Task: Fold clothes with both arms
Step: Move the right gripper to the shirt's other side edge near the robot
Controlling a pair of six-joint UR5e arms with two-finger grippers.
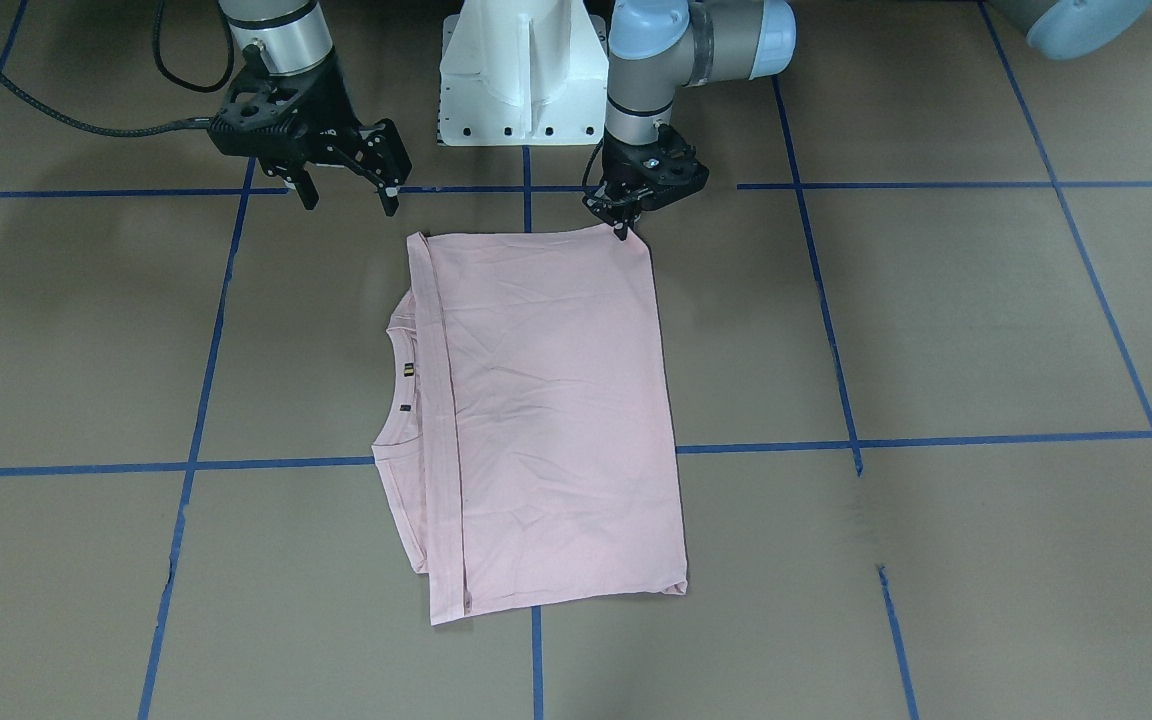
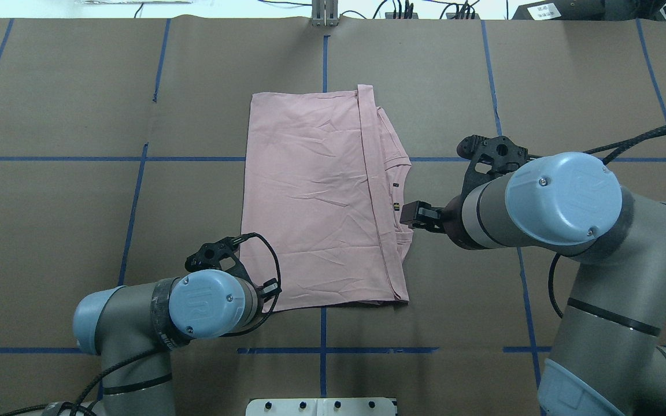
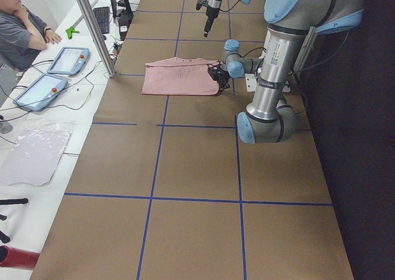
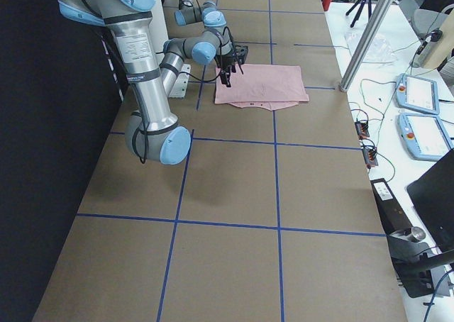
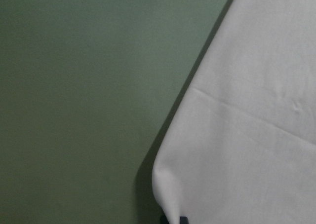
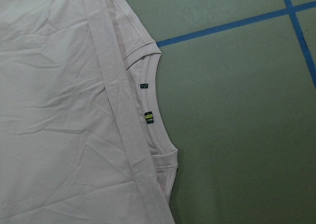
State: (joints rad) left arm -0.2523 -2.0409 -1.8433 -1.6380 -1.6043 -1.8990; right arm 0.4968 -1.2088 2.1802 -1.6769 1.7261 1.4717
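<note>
- Counting one T-shirt (image 1: 556,400): pale pink, lying flat near the middle of the counter (image 1: 936,320), folded into a tall rectangle with one broad layer on top.
- Counting one ribbed collar (image 6: 160,130): peeking out from under that top layer on the robot's right side, with two small dark tags (image 6: 149,117) near each other along its band.
- Counting two arms, each with one black gripper.
- Left arm (image 2: 136,315): kept low over the counter, elbow bent, wrist turned down at the shirt's edge nearest the robot.
- Left gripper (image 1: 622,228): set on the T-shirt's near corner on the robot's left, fingers drawn together, seemingly pinching that corner. Wrist view too close and dim to be sure, showing only the cloth's rounded corner against the counter.
- Right arm (image 2: 564,202): raised higher, looming large in the overhead view, wrist angled so its camera looks down on the collar.
- Right gripper (image 1: 349,198): released, fingers spread wide and pointing down, holding nothing, hanging above bare counter near the shirt's other near corner and apart from the cloth.
- Counting one white pedestal (image 1: 523,70), between the two arms at the counter's robot side.
- Counting one person (image 3: 24,27), seated beside the counter's far side in the left view, with two tablets (image 3: 68,59) lying close by.
</note>
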